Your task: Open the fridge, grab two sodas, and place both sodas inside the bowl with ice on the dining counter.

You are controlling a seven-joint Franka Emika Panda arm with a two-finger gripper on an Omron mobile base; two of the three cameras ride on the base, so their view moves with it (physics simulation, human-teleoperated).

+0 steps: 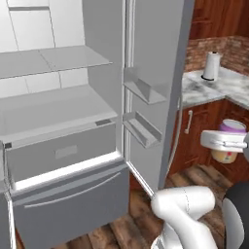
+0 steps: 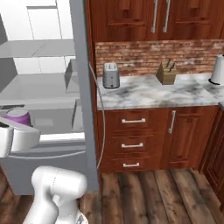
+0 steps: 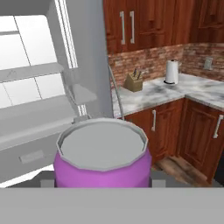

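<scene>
Purple cylindrical jar with an orange-tan base held upright in the white two-finger gripper, jaws closed on its sides, out in front of the wooden cabinets. Grey lid close up in the hand view. Tall grey French-door fridge standing open just left of it, white shelves bare. Marble-topped bench carrying a silver toaster and wooden knife block.

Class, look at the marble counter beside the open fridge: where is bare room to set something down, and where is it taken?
Bare marble lies between the toaster and the knife block, and along the counter front edge. The far right end holds a white paper towel roll. The fridge shelves look bare too. The claw holds the purple jar.
</scene>
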